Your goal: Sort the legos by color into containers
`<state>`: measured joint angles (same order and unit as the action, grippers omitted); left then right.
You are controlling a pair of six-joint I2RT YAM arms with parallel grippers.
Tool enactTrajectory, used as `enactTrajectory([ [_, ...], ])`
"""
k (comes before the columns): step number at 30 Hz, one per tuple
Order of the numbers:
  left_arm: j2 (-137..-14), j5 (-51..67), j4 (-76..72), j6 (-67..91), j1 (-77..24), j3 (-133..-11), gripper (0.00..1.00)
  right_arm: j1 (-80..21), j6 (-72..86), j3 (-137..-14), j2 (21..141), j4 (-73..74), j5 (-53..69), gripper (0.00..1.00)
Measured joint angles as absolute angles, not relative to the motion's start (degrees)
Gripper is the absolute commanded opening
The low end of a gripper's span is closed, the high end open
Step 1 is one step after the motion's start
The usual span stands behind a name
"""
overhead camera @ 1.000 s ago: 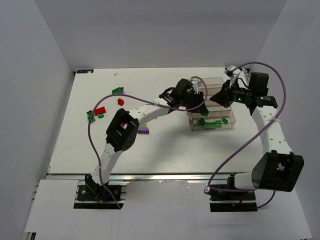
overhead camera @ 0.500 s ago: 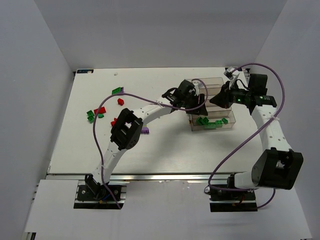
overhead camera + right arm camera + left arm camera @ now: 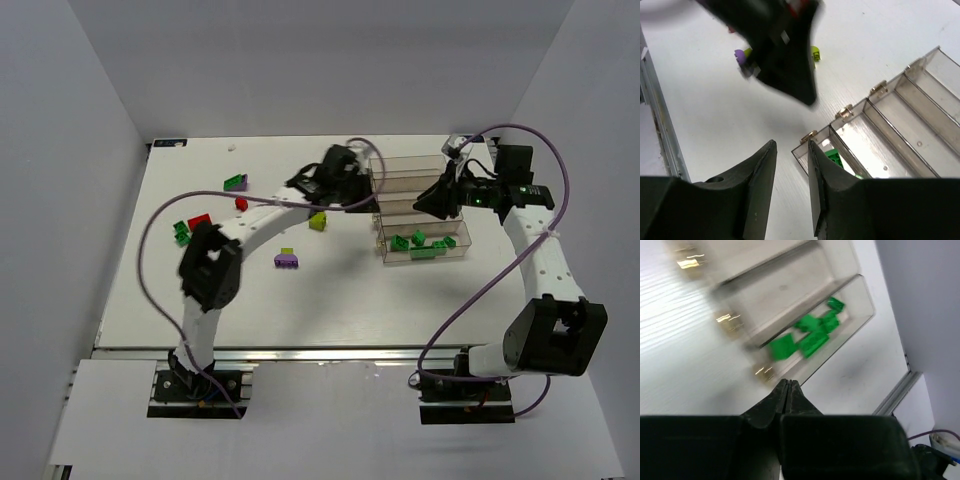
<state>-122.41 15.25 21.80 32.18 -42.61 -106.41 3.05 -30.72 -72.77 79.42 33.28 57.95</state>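
Note:
The containers are joined clear bins at the table's back right. Several green legos lie in the nearest bin, also seen in the left wrist view. Loose legos lie to the left: a yellow-green brick, a purple one, red ones and green ones. My left gripper hovers just left of the bins, shut with nothing between its fingers. My right gripper hangs over the bins' middle, open and empty.
White walls close in the table on three sides. The left arm's blurred black gripper crosses the right wrist view above the bins' left end. A purple cable loops over the right arm.
The left arm swung back leftward off the bins and its jaws closed. The right gripper's jaws opened while it stayed over the bins.

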Motion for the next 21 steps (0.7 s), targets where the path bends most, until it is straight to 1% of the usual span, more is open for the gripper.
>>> enactTrajectory([
  [2,-113.19,13.85,20.60,32.60,-39.42,-96.71,0.10,1.50,-33.08,-72.99,79.42,34.41,58.06,0.32],
  [3,-106.54,12.91,19.25,32.82,-36.42,-90.26,0.10,-0.27,-34.35,-73.01,79.42,35.07,57.56,0.27],
  [5,-96.95,11.38,19.18,33.19,-30.83,-82.54,0.11,-4.84,-36.21,-73.01,79.46,35.99,55.83,0.23],
  [6,-92.88,10.31,19.31,33.34,-27.73,-79.48,0.13,-7.79,-36.82,-73.01,79.48,36.18,54.74,0.21],
  [7,-88.79,9.26,19.11,33.34,-24.27,-76.42,0.25,-10.39,-37.36,-73.01,79.59,36.18,53.67,0.21],
  [8,-84.86,7.94,19.62,33.23,-20.60,-73.60,0.33,-13.32,-37.78,-73.01,79.94,36.12,52.77,0.21],
  [9,-81.43,6.83,20.40,33.15,-16.93,-71.18,0.38,-15.90,-38.02,-73.03,80.40,36.07,51.99,0.22],
  [10,-79.26,5.78,21.54,33.15,-14.33,-69.38,0.46,-17.63,-38.17,-73.14,80.93,36.05,51.35,0.23],
  [11,-77.30,4.73,22.87,32.95,-11.35,-67.59,0.50,-19.49,-38.22,-73.43,81.93,36.07,50.50,0.24],
  [14,-75.88,1.98,27.46,31.94,-3.20,-64.14,0.56,-22.63,-37.87,-75.44,86.02,35.79,48.40,0.26],
  [17,-78.72,-0.93,31.92,30.30,4.23,-61.82,0.58,-23.75,-36.29,-77.62,89.93,35.29,47.00,0.29],
  [18,-79.81,-1.74,32.82,29.87,5.85,-61.45,0.59,-23.90,-35.59,-78.15,91.02,34.70,46.61,0.30],
  [19,-81.30,-2.63,33.98,29.36,7.40,-61.23,0.62,-23.94,-34.41,-78.39,91.57,33.98,46.19,0.34],
  [20,-82.65,-3.33,34.76,28.95,8.32,-61.21,0.63,-24.01,-34.35,-78.61,92.29,33.89,46.13,0.34],
  [21,-84.18,-3.95,35.18,28.42,8.95,-61.19,0.64,-24.03,-33.61,-78.61,92.58,33.54,45.95,0.37],
])
